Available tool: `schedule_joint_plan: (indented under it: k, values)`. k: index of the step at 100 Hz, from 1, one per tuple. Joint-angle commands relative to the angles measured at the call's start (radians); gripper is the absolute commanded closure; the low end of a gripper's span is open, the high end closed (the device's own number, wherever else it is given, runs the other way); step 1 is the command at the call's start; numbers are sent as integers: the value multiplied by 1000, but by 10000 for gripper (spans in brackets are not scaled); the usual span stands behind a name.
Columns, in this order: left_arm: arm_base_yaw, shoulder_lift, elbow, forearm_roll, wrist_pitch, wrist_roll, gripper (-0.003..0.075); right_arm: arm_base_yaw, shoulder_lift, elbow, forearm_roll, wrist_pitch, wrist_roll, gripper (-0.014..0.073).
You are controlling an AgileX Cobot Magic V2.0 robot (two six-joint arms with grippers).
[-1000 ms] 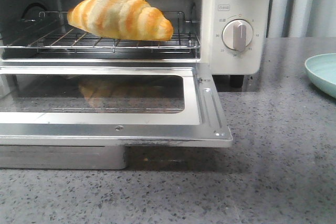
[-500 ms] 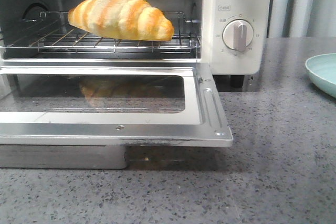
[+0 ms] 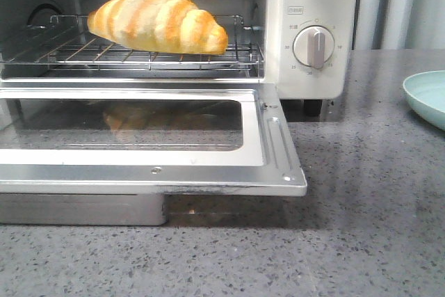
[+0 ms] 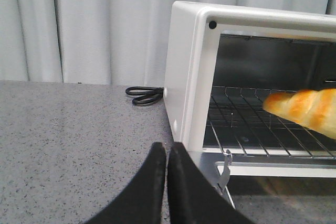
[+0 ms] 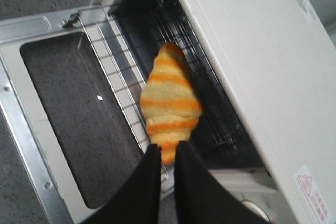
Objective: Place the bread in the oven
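The bread, a golden roll with orange-brown stripes, lies on the wire rack inside the cream-white oven. The oven's glass door hangs open and flat toward me. The bread also shows in the left wrist view and the right wrist view. My left gripper is shut and empty, beside the oven's left front corner. My right gripper hovers above the oven front, fingers almost together, empty, apart from the bread. Neither gripper shows in the front view.
A pale green plate sits at the right edge of the speckled grey counter. The oven's black cord lies coiled behind its left side. White curtains hang at the back. The open door juts out over the counter.
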Motion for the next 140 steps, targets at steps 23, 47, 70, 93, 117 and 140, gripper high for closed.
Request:
schedule_joint_plan:
  k: [23,47,70,93,117,140]
  values:
    - [0,-6,-1,-28,-100,-12,741,-145,-159,128,-58,54,2,668]
    - [0,-6,1,-28,-97,-12,741,-181,-263,179,-62,50,7,668]
    - [0,-6,1,-28,-97,-12,741,-181,-456,351,-88,-25,136,668]
    - [0,-6,1,-28,-97,-12,741,-181,-742,632,-91,-165,214,668]
    - [0,-6,1,-28,-97,-12,741,-181,-997,877,-79,-152,318,669]
    - [0,-6,1,-28,-97,-12,741,-181,-1077,947,31,-215,362,669]
